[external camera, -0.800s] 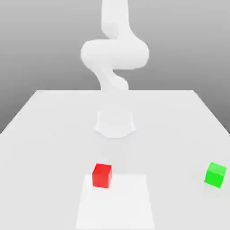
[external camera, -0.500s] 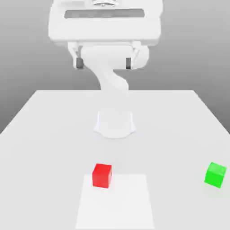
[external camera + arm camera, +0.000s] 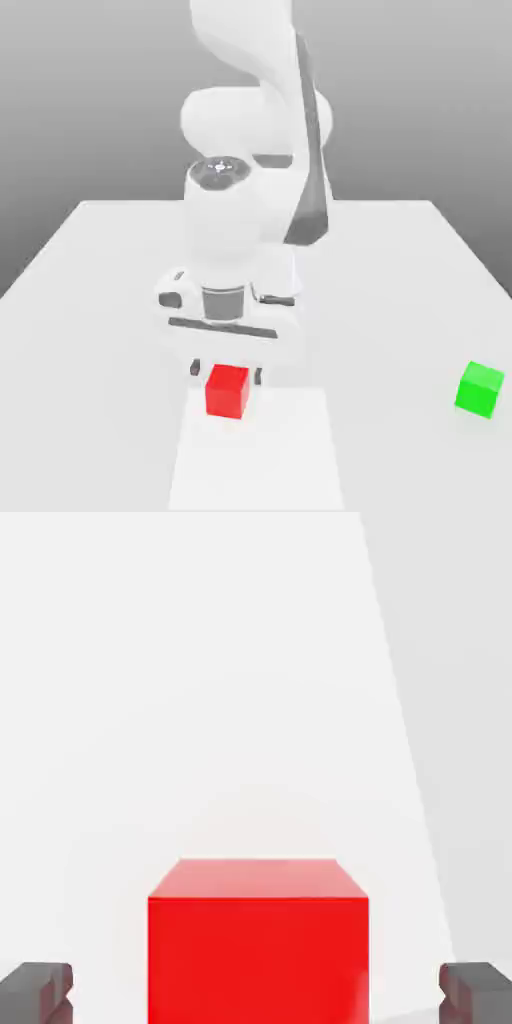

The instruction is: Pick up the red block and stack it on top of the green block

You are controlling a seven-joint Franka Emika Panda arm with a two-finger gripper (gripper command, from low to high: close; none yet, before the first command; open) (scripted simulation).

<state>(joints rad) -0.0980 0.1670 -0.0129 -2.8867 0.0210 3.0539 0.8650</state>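
Spread wide and gripping nothing, the white two-fingered tool (image 3: 227, 372) straddles a small, smooth red cube (image 3: 228, 391), with a gap at either side. The cube rests at the edge of a brighter white patch (image 3: 260, 455) on the pale table (image 3: 90, 360). Well apart, toward the exterior view's right, sits a matching green cube (image 3: 480, 390). Grasping, lifting and stacking all remain.

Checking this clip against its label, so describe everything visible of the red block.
The red block is a small cube with plain, smooth, bright red faces, one looking paler in the hand view. It sits upright, slightly turned, at the far edge of the white patch in the exterior view. The open gripper has a finger on either side of it, with a gap between each finger and the block in the hand view.
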